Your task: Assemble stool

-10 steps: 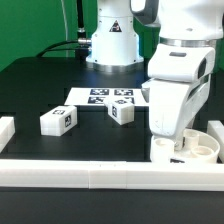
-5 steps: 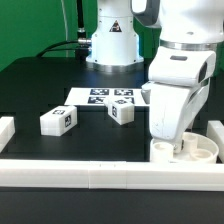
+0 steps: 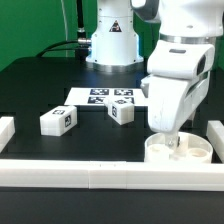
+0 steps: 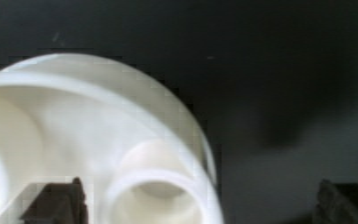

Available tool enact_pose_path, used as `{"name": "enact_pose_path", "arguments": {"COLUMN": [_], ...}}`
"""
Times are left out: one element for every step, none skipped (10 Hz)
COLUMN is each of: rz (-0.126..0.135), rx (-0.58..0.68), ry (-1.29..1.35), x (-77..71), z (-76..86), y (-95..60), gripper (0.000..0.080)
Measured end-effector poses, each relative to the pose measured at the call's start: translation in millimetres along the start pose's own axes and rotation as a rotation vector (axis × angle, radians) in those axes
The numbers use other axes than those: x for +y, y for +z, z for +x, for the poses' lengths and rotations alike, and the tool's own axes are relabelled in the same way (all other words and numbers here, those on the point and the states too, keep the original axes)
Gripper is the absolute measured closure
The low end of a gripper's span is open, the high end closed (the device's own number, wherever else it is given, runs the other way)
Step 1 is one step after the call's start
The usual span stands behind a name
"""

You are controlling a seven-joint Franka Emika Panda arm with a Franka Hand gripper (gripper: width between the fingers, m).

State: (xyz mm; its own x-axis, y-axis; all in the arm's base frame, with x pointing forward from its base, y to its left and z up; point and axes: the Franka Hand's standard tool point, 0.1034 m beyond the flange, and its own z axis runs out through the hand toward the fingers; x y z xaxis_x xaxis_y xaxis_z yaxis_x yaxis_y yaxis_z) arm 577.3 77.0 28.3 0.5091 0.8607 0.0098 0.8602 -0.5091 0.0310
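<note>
The stool's round white seat (image 3: 196,152) lies underside up at the exterior view's front right, against the front rail, showing round sockets. My gripper (image 3: 172,140) hangs straight over its back rim, jaws open and holding nothing. In the wrist view the gripper (image 4: 202,205) has one dark fingertip (image 4: 55,200) on each side, with the seat's rim and one socket (image 4: 158,195) between them, close to one finger. Two white block legs with marker tags lie loose on the black table: one (image 3: 58,120) at the left, another (image 3: 122,113) near the middle.
The marker board (image 3: 105,96) lies behind the legs. A low white rail (image 3: 90,173) runs along the front, with short rail ends at the left (image 3: 5,130) and right (image 3: 215,132). The arm's base (image 3: 110,45) stands at the back.
The jaws, shut on the seat's rim before, have opened and let it go. The seat has settled flat and sits slightly further toward the exterior view's left.
</note>
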Motion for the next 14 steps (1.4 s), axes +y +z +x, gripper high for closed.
{"name": "enact_pose_path", "arguments": {"rz": [-0.005, -0.009, -0.012, -0.015, -0.022, -0.021, -0.019, -0.018, -0.018, -0.017, -0.019, -0.018, -0.003, 0.022], "rx": [-0.001, -0.003, -0.006, -0.012, -0.011, -0.011, -0.013, -0.013, -0.013, -0.013, -0.007, 0.001, 0.0, 0.007], "ry": [0.031, 0.054, 0.055, 0.064, 0.061, 0.059, 0.059, 0.059, 0.072, 0.087, 0.182, 0.324, 0.438, 0.569], "x": [-5.9, -13.2, -17.7, -20.1, -24.7, -31.2, -31.5, -31.5, -31.7, -31.8, -32.5, -37.0, -41.8, -44.9], "z": [2.8, 5.1, 4.7, 4.3, 1.1, -3.7, -4.0, -3.9, -4.0, -4.0, -4.2, -7.7, -11.0, -13.2], "y": [-10.2, -20.4, -29.3, -41.4, -50.5, -50.6, -49.1, -48.8, -48.5, -48.3, -48.0, -46.0, -44.1, -42.7], "gripper": [0.0151, 0.0151, 0.015, 0.015, 0.015, 0.015, 0.015, 0.015, 0.015, 0.015, 0.015, 0.015, 0.015, 0.015]}}
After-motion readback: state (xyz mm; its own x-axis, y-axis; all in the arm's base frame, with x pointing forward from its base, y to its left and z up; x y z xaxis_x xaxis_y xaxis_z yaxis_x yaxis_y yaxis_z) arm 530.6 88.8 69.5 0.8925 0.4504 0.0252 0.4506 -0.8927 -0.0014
